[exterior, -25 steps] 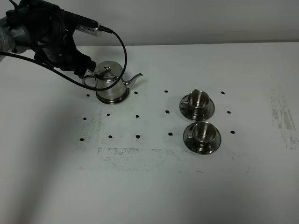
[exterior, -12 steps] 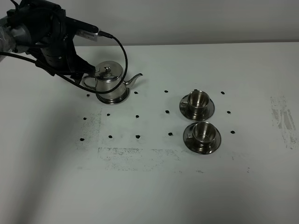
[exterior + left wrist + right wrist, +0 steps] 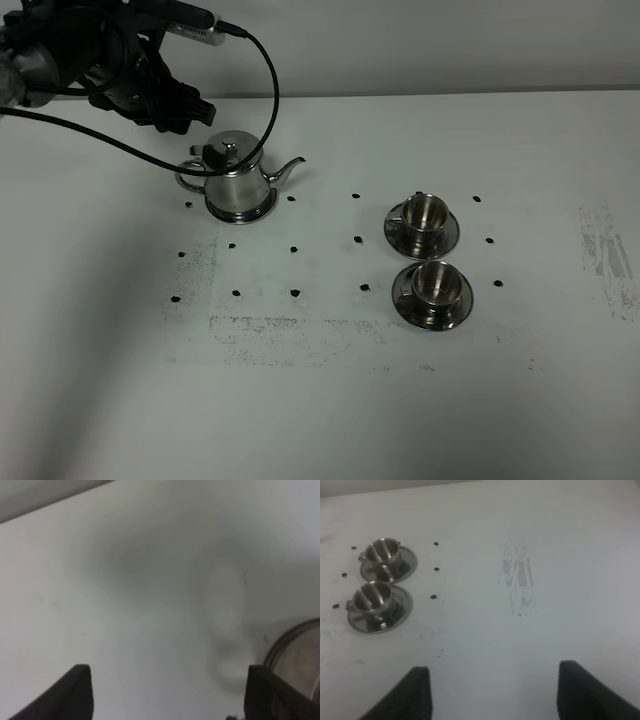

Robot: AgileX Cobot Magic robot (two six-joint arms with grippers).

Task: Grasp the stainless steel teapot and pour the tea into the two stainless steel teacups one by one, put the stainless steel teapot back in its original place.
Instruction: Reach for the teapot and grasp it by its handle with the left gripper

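Observation:
The stainless steel teapot (image 3: 238, 178) stands upright on its round steel disc (image 3: 228, 214) at the back left, with its spout pointing right. My left gripper (image 3: 188, 108) hangs above and behind the teapot's handle, apart from it. In the left wrist view the left gripper (image 3: 172, 692) is open and empty, and a blurred curved steel rim (image 3: 292, 647) shows at the edge. Two steel teacups (image 3: 428, 212) (image 3: 436, 283) sit on saucers at centre right. They also show in the right wrist view (image 3: 382, 552) (image 3: 370, 596). My right gripper (image 3: 495, 692) is open and empty. No tea shows.
Small black dots (image 3: 295, 249) mark a grid on the white table around the teapot and cups. Grey scuff marks lie at the front centre (image 3: 295, 335) and at the far right (image 3: 605, 250). A black cable (image 3: 268, 75) loops from the left arm over the teapot.
My left gripper has risen up and back from beside the teapot's handle. The teapot stays on its disc. The cups have not moved.

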